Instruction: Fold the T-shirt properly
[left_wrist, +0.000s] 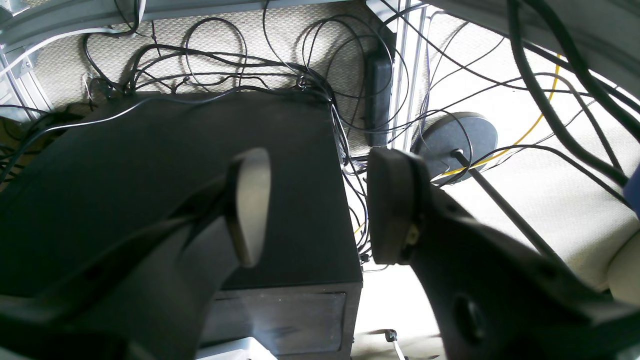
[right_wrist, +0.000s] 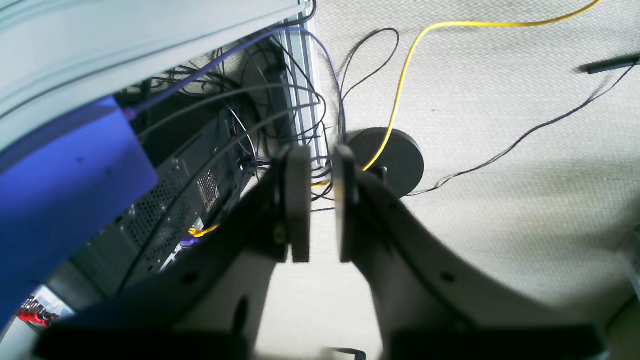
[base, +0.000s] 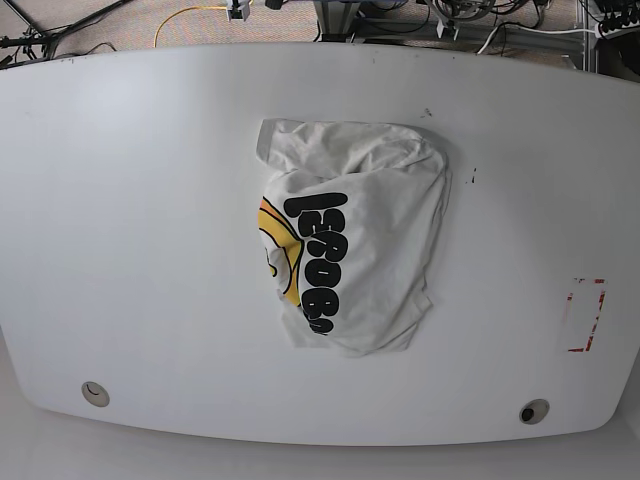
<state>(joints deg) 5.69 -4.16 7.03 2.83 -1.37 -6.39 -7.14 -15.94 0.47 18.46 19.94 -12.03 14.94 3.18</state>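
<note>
Base view: the T-shirt (base: 355, 245) lies alone near the middle of the white table (base: 130, 220); neither arm appears over the tabletop.
T-shirt, state of fold: the cloth is gathered into a compact, roughly rectangular bundle, with the black lettering and part of the yellow-orange graphic showing at one long edge. The outline is uneven and the surface wrinkled, with a bunched end and a loose corner at the other end.
Progress, as a judgement: the main folds appear made; what remains, if anything, is squaring the edges and flattening the bunched end. Whether the task counts as finished cannot be told.
T-shirt, long axis: it runs from the table's far edge toward its near edge, tilted slightly, with the bunched end toward the far edge. The lettering reads along this same axis.
Left gripper (left_wrist: 315, 205): released and empty; its jaws stand apart with nothing between them. It hangs over a black box (left_wrist: 165, 185) and a tangle of cables (left_wrist: 260, 65) on the floor.
Right gripper (right_wrist: 319, 202): pads drawn close with a narrow gap, gripping nothing. Beyond its fingertips lie a round black stand base (right_wrist: 395, 157) and a yellow cable (right_wrist: 405, 75).
T-shirt relative to the grippers: well apart from both; neither wrist view shows any cloth.
</note>
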